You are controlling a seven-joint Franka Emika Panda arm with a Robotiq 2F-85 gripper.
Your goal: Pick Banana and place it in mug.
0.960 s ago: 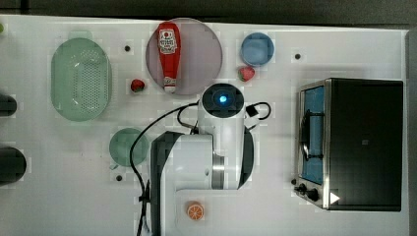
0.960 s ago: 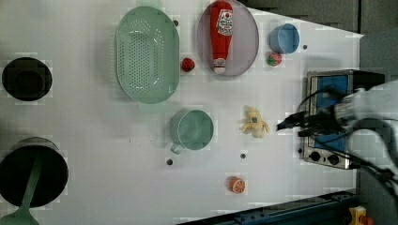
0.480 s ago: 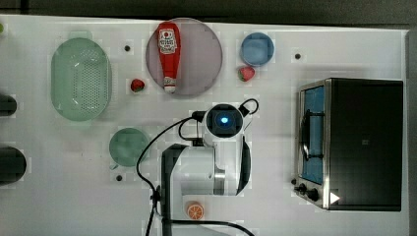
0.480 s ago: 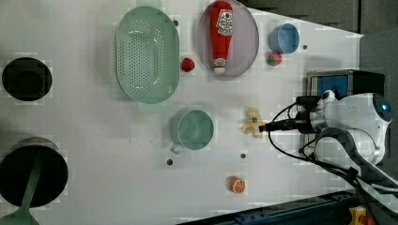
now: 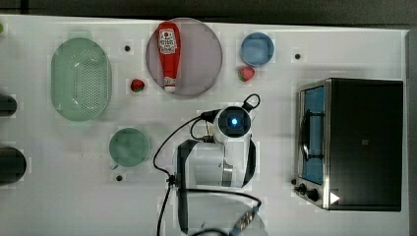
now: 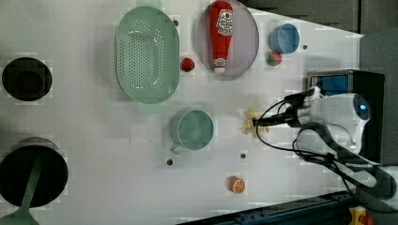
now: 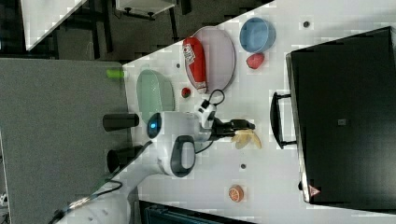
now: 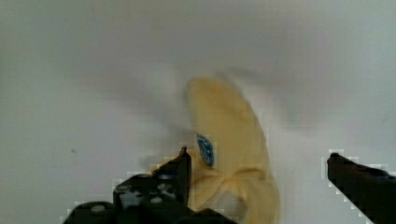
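The yellow banana (image 6: 250, 123) lies on the white table, to the right of the sea-green mug (image 6: 192, 130) in the left view. My gripper (image 6: 257, 123) is down at the banana and open. In the wrist view one dark finger (image 8: 180, 170) sits against the banana (image 8: 229, 144) near its blue sticker, and the other finger (image 8: 348, 175) stands well clear on the far side. The right view shows the gripper (image 7: 250, 125) just over the banana (image 7: 247, 139). From the top view the arm covers the banana, and the mug (image 5: 129, 146) stands empty to the arm's left.
A black toaster oven (image 5: 354, 142) stands close on the top view's right. Farther back are a ketchup bottle (image 5: 168, 54) on a grey plate (image 5: 201, 59), a light-blue cup (image 5: 256, 49), two strawberries (image 5: 246, 73) (image 5: 137, 85) and a green colander (image 5: 81, 78). An orange slice (image 6: 238, 184) lies near the front edge.
The arm has come mostly straight down, so the open fingers now reach the banana. The banana and mug have not moved.
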